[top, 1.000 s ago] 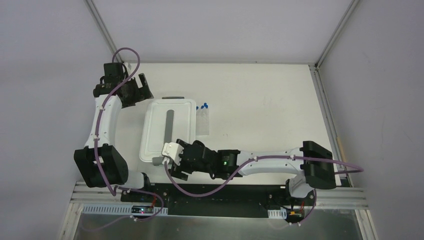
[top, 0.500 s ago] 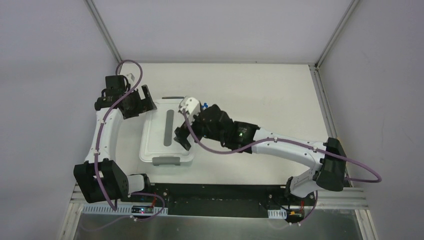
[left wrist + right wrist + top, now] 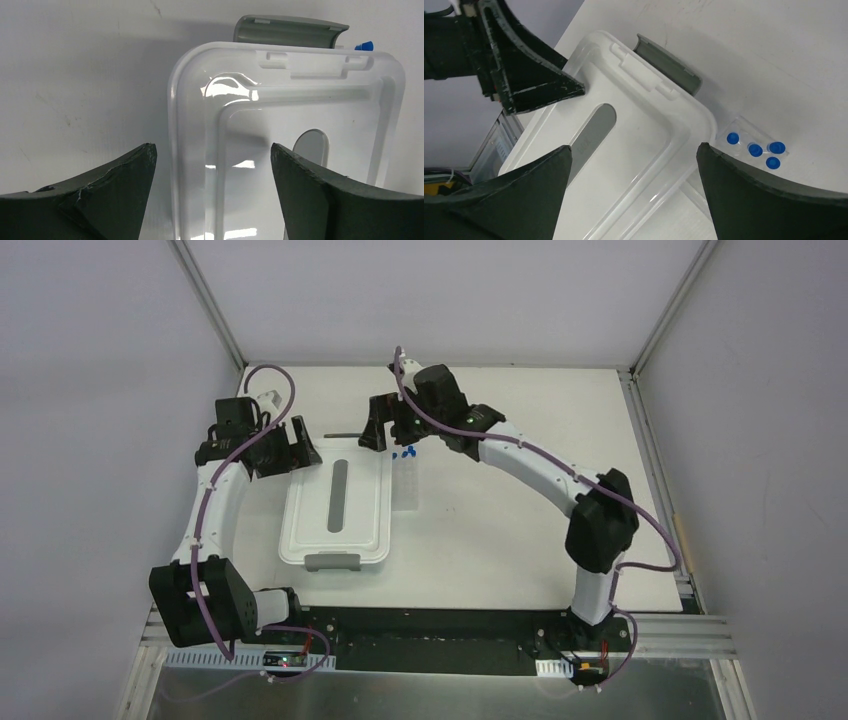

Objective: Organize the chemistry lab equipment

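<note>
Rack (image 3: 744,129) barely discernible beside bin (image 3: 639,135); blue caps (image 3: 755,149) stand out.

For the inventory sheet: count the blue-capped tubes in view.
4. One tube, a second, a third and a fourth cluster in the clear rack beside the far right corner of the white bin lid. The rack's near part is covered, so more may be hidden.

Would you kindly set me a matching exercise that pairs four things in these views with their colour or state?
Column one:
1. bin lid
2. far latch
3. tube caps
4. left gripper

Column two:
A. blue
B. open and empty
C. white
D. grey

Pairs: 1-C, 2-D, 3-A, 4-B.
</note>
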`<state>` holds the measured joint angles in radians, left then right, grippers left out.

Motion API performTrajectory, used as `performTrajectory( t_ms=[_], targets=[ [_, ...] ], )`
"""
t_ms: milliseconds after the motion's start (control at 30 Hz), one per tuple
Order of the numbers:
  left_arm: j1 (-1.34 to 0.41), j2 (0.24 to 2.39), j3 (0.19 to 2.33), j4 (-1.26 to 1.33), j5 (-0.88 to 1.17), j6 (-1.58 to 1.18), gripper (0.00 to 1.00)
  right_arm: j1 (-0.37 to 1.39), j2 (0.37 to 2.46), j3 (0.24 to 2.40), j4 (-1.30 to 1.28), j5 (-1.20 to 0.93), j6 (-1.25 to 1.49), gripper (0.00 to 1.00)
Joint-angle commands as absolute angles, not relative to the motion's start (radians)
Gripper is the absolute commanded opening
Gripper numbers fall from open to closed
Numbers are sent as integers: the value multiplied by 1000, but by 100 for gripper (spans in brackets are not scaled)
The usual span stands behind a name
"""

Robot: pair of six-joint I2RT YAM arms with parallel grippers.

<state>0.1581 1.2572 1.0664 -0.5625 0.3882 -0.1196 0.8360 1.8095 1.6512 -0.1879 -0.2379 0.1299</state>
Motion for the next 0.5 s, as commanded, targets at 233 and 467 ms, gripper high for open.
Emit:
performTrajectory(
  t_ms=[233, 467],
  targets=[
    [160, 1295, 1045, -524, 408, -72, 72, 783, 2087, 1939, -281, -447, 183, 99],
    [160, 1301, 1043, -523, 417, -73, 66, 773, 2205, 2069, -345, -451, 155, 99]
  ],
)
